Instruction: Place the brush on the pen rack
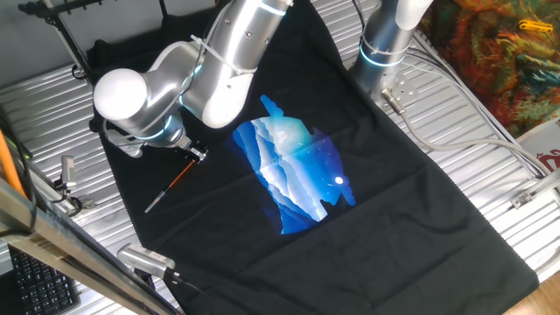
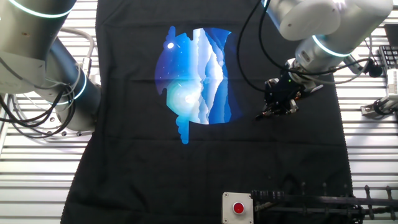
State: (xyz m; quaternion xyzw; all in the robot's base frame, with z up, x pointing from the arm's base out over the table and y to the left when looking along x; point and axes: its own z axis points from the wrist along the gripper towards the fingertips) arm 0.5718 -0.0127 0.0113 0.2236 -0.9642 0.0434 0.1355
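Observation:
The brush (image 1: 175, 182) is thin, with an orange-red handle and a silver-grey end that points toward the lower left over the black cloth (image 1: 394, 219). My gripper (image 1: 196, 154) is closed on its upper end. In the other fixed view the gripper (image 2: 268, 112) is dark against the cloth, and only a short bit of the brush (image 2: 259, 116) sticks out from it. The pen rack (image 1: 63, 12) is a thin black rod frame at the far top left, well away from the gripper. It also shows as a black bar at the bottom edge of the other fixed view (image 2: 311, 200).
A blue and white print (image 1: 293, 171) covers the middle of the cloth. A small grey box with a red button (image 2: 238, 207) sits beside the rack. A second arm's base (image 1: 385, 44) stands at the back right. Clamps and cables (image 1: 144, 258) lie along the ribbed metal table.

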